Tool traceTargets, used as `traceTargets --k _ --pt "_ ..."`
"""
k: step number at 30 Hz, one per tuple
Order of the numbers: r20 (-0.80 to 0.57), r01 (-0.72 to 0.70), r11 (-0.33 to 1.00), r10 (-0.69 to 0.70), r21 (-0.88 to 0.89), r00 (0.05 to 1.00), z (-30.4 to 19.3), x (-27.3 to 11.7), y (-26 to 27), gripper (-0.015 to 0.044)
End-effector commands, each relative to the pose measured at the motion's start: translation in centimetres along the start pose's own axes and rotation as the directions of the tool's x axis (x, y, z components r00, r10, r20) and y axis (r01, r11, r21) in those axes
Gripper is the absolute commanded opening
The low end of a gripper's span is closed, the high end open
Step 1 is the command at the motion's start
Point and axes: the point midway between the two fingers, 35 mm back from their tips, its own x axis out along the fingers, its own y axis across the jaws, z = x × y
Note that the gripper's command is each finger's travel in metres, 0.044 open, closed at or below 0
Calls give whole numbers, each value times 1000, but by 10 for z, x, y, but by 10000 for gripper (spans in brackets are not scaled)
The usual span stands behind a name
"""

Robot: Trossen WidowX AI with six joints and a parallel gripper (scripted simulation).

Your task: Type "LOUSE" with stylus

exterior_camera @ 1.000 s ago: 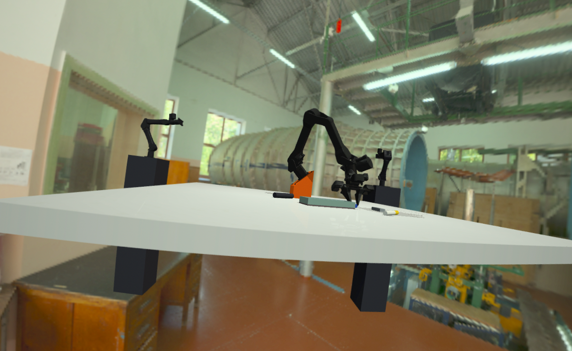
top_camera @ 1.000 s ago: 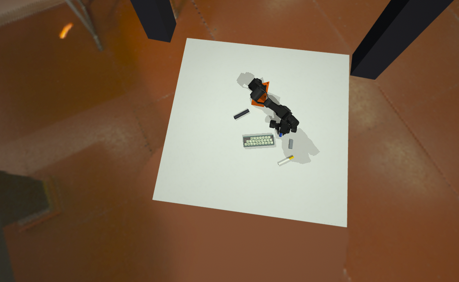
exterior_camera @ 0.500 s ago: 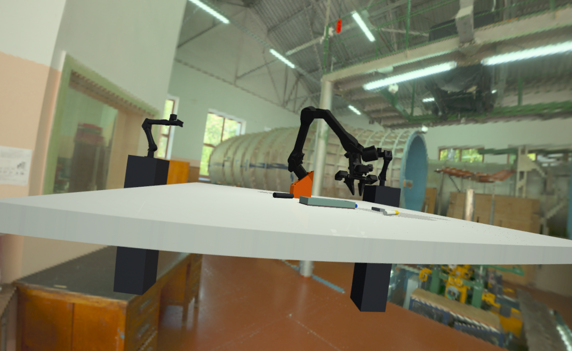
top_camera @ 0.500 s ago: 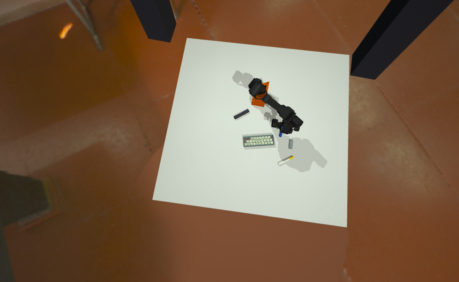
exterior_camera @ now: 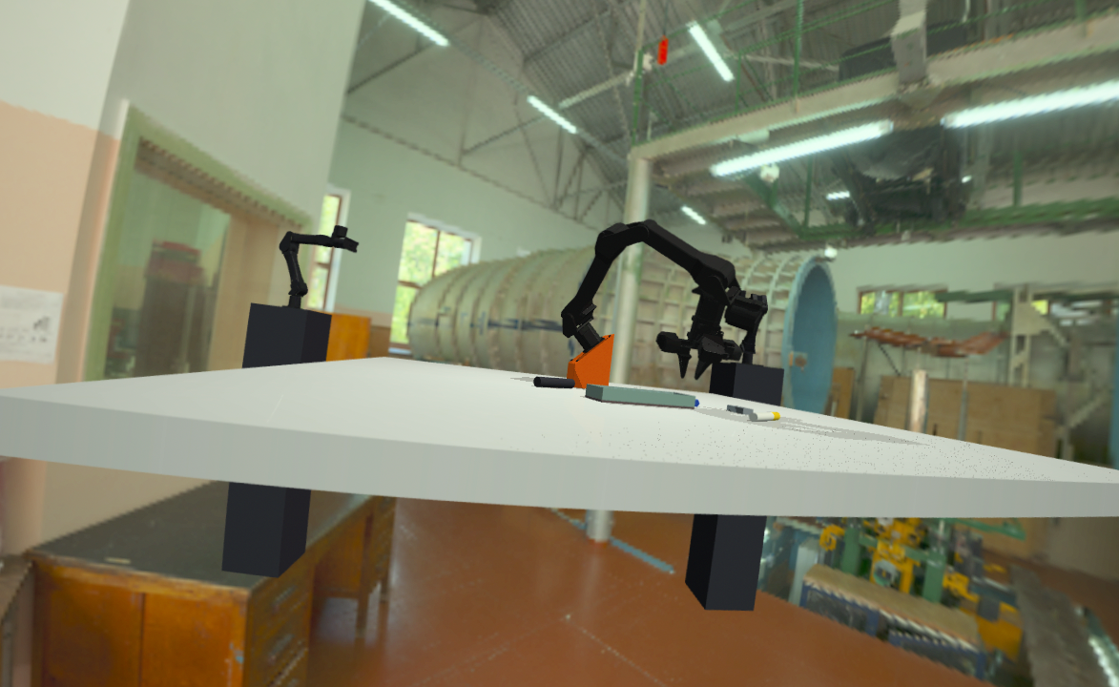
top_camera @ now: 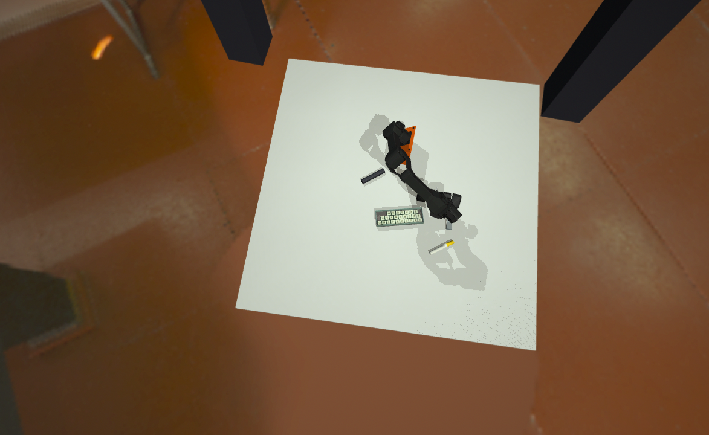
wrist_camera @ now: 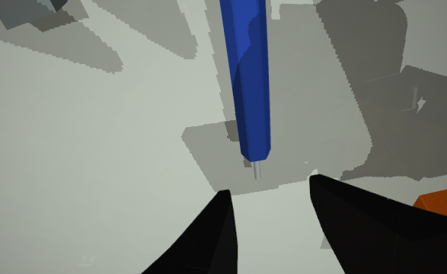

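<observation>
The blue stylus lies on the desk in the wrist view, its thin metal tip pointing toward the fingers. A bit of the stylus shows past the right end of the keyboard in the exterior view; the arm hides it in the top view. My gripper is open and empty above the desk, with its fingertips apart just beyond the stylus tip. The keyboard, grey-green with pale letter keys, lies left of the gripper in the top view and is outside the wrist view.
A grey block and a white and yellow marker lie right of the keyboard. A dark bar lies behind it, near the arm's orange base.
</observation>
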Motion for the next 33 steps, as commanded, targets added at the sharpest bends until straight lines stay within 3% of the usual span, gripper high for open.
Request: traceTargets --k 1,33 --pt "-57 4 1000 -3 8 998 -5 -3 -1 150" --pt "-56 5 1000 -4 9 998 7 19 -1 150"
